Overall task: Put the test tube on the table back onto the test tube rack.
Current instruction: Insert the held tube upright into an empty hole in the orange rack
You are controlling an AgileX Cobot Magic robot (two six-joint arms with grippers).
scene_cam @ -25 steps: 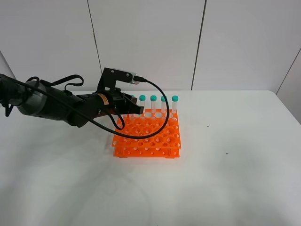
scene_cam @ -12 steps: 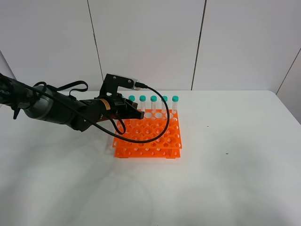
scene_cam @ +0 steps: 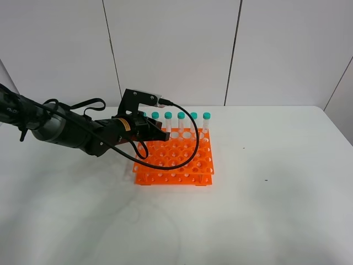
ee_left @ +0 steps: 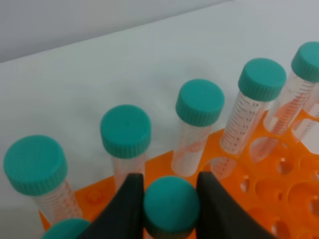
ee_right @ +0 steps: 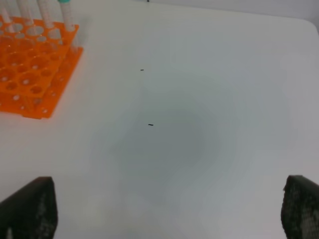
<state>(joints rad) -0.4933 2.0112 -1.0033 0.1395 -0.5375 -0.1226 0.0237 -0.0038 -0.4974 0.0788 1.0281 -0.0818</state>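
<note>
My left gripper (scene_cam: pixel 156 131) is over the back left part of the orange test tube rack (scene_cam: pixel 176 161). In the left wrist view its two black fingers (ee_left: pixel 130 206) press on either side of the teal cap of a test tube (ee_left: pixel 171 206), which stands upright over the rack (ee_left: pixel 249 164), just in front of the back row. Several identical teal-capped tubes (scene_cam: pixel 181 122) stand in that back row, also in the left wrist view (ee_left: pixel 199 124). My right gripper (ee_right: pixel 164 214) is open and empty over bare table, away from the rack (ee_right: pixel 30 74).
The white table (scene_cam: pixel 259 210) stretches around the rack. A black cable (scene_cam: pixel 190 146) loops from the left wrist over the rack's holes. A white panelled wall stands behind the table. The right arm does not show in the exterior view.
My left gripper has sunk a little, so more of the back-row tubes show. The rack has not moved.
</note>
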